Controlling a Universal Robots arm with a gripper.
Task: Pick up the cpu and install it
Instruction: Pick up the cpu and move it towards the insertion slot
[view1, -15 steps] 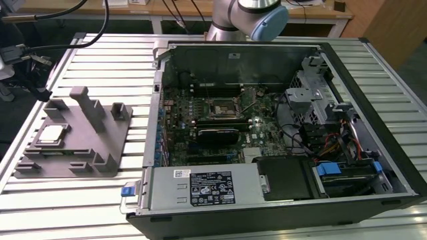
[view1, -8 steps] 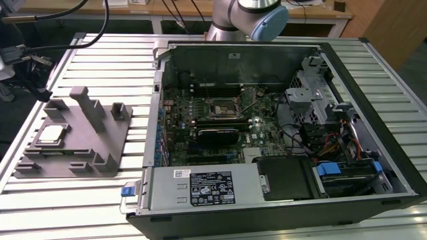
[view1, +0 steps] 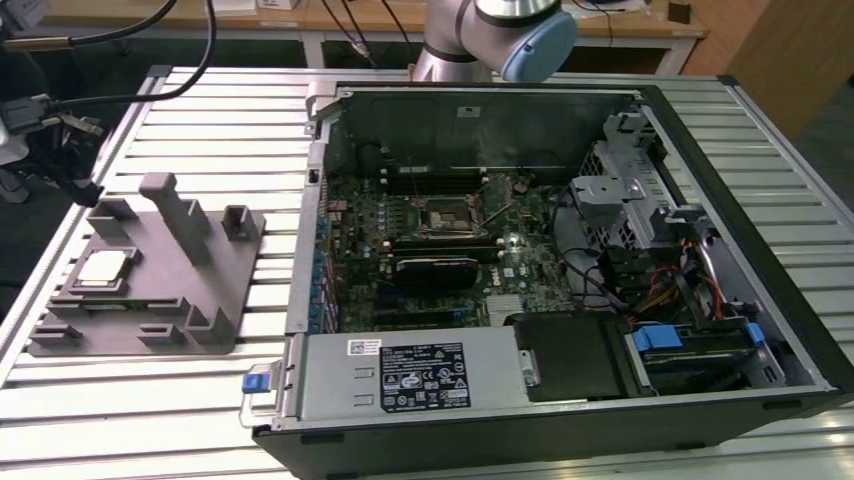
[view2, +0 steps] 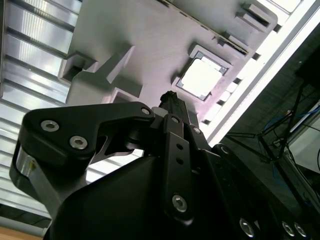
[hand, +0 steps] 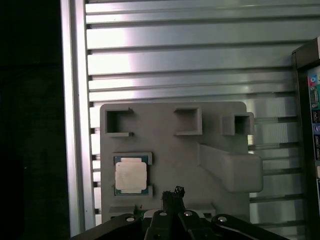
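Observation:
The cpu (view1: 104, 268) is a small square chip with a shiny silver top. It lies flat in a recess of the grey tray (view1: 200, 300) at the exterior view's left. Both wrist views show the cpu (view2: 201, 78) (hand: 131, 175) from above, resting on the tray (view2: 150, 35) (hand: 170, 145). My gripper (view2: 170, 97) (hand: 173, 192) hangs well above the tray, shut and holding nothing, its tip off to one side of the cpu. The black metal-framed socket (view1: 443, 216) sits on the motherboard inside the open computer case (view1: 534, 250).
The arm (view1: 494, 30) rises behind the case. The tray carries upright posts (view1: 174, 215) beside the cpu. A slatted metal table (view1: 160, 400) bears both tray and case. The power supply (view1: 414, 375) and drive bays (view1: 667, 350) crowd the case's near side. Cables (view1: 54, 110) hang at far left.

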